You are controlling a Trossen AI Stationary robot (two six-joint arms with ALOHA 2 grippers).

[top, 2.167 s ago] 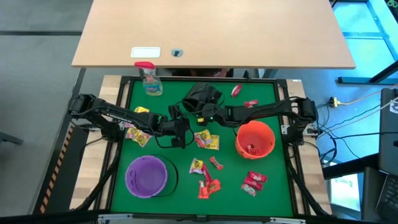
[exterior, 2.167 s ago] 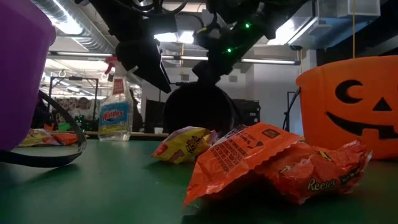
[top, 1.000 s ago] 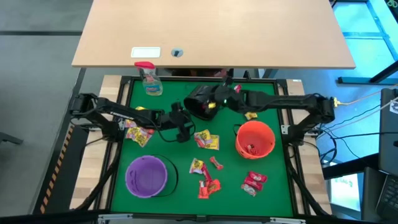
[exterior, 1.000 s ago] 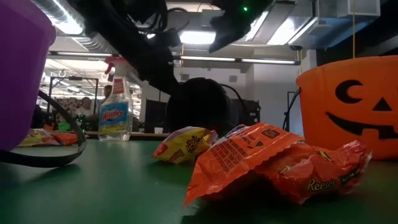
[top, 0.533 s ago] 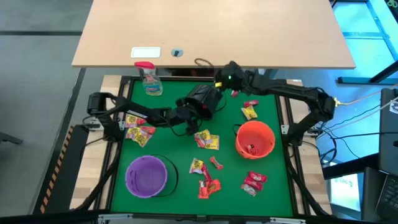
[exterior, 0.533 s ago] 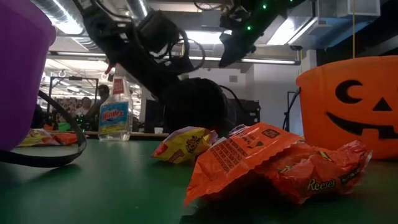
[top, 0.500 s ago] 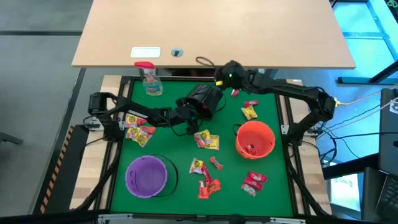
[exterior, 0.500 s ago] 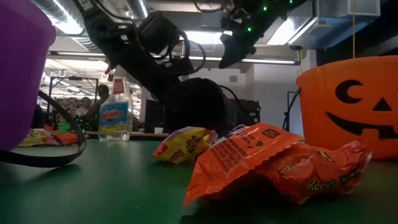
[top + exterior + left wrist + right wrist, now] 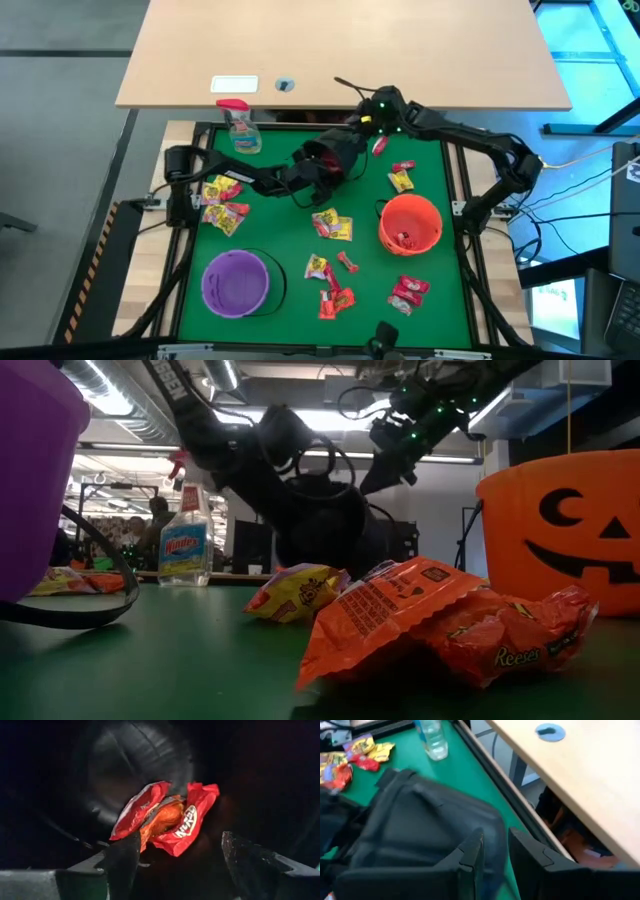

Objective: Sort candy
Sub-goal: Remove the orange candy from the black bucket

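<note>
black bucket [image 9: 330,158]: lies tipped at the mat's far edge; both arms meet at it.
left gripper [image 9: 180,852]: reaches into the bucket mouth, jaws spread wide, pinching nothing.
candy [image 9: 167,817]: red and orange packets inside the bucket, dead ahead between the open fingers, just beyond the tips; crumpled, glossy, long axis roughly across the jaw gap.
right gripper [image 9: 375,112]: just above the bucket's far rim, jaws near-closed, seemingly empty.
nearer arm: left.

Two dark arms, jointed, matte black. Green lights are seen on the right arm [image 9: 470,140] near its wrist; black cables loop along the left arm [image 9: 235,180]. Fingers [image 9: 122,862] black, flat, blunt-tipped.
</note>
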